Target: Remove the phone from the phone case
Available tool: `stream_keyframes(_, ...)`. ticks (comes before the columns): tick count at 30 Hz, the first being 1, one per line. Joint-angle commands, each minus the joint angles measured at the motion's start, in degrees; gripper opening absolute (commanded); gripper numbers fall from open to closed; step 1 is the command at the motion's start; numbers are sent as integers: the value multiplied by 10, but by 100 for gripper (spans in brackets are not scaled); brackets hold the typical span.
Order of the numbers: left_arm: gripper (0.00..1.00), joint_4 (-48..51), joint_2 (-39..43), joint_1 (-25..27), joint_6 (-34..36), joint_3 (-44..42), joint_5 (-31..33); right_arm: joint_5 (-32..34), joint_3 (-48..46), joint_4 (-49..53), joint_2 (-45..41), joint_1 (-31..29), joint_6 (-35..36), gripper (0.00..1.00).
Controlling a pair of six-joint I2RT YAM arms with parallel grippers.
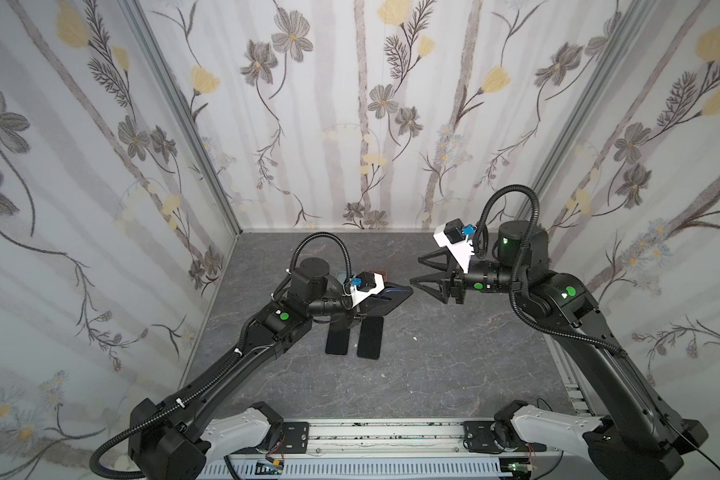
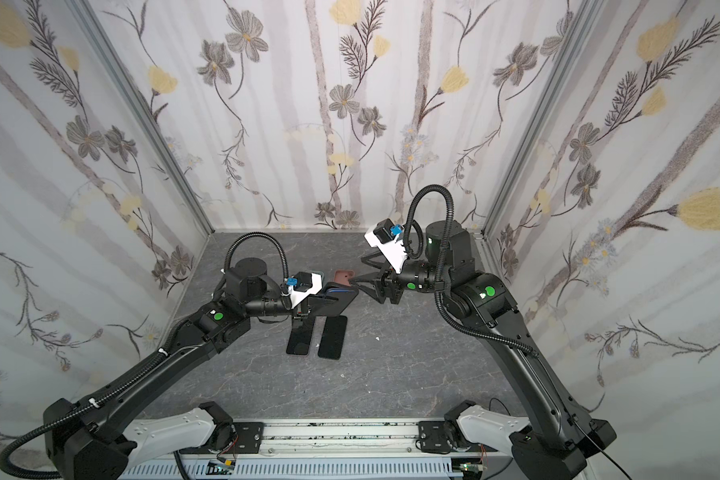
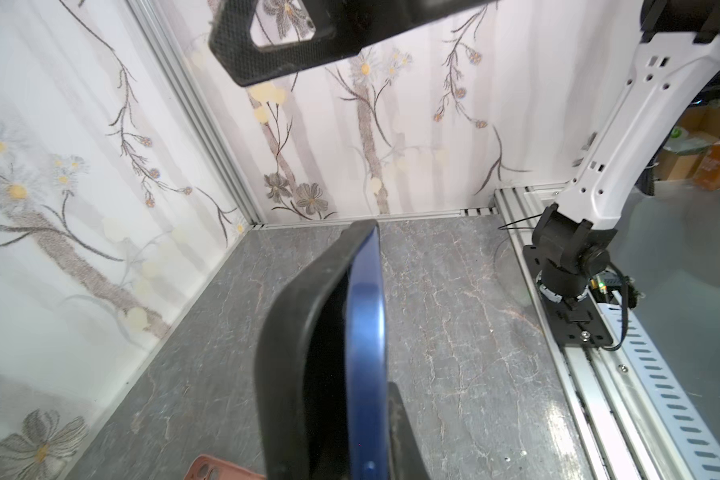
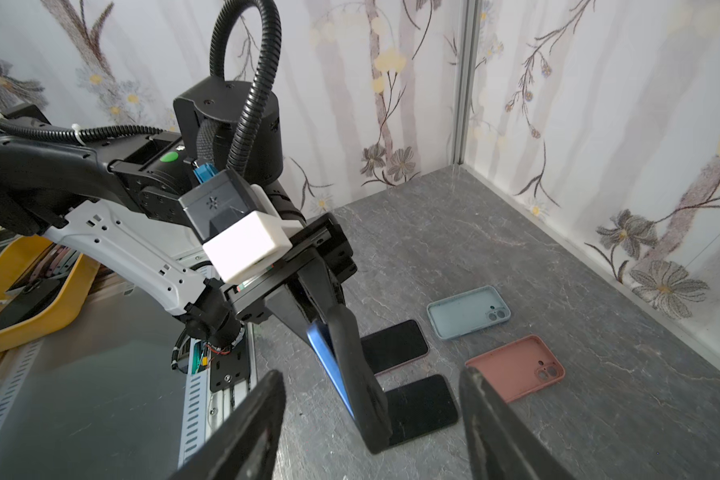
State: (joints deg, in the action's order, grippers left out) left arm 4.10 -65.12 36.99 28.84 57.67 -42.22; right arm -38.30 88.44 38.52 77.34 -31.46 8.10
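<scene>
Right wrist view: our left gripper [image 4: 321, 303] clenches the black phone case [image 4: 360, 382], blue phone [image 4: 323, 347] inside; its camera [image 4: 225, 208] bears a star mark [image 4: 213, 202]; our right gripper [image 4: 373, 376] stands released.

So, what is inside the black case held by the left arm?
A blue phone; only its side edge shows past the black case. The case and jaws cover the rest.
</scene>
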Motion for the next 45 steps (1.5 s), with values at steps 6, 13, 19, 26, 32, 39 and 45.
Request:
stream_keyframes(6, 0, -9, 5, 16, 66, 15, 42, 13, 40, 69, 37, -32, 48, 67)
stream_keyframes(13, 0, -7, 4, 32, 69, 16, 52, 5, 72, 56, 72, -46, 27, 64)
stream_keyframes(19, 0, -6, 5, 37, 72, 14, 56, 32, 87, 72, 102, -48, 23, 61)
stream_keyframes(26, 0, -5, 5, 39, 72, 14, 61, 56, 86, 88, 111, -47, 31, 59)
stream_keyframes(32, 0, -6, 3, 41, 71, 16, 59, 55, 83, 102, 112, -48, 44, 59)
stream_keyframes(39, 0, -5, 5, 41, 72, 13, 59, 0, 74, 104, 106, -48, 70, 60)
stream_keyframes(45, 0, -5, 10, 41, 69, 11, 60, 38, 66, 104, 105, -48, 61, 59)
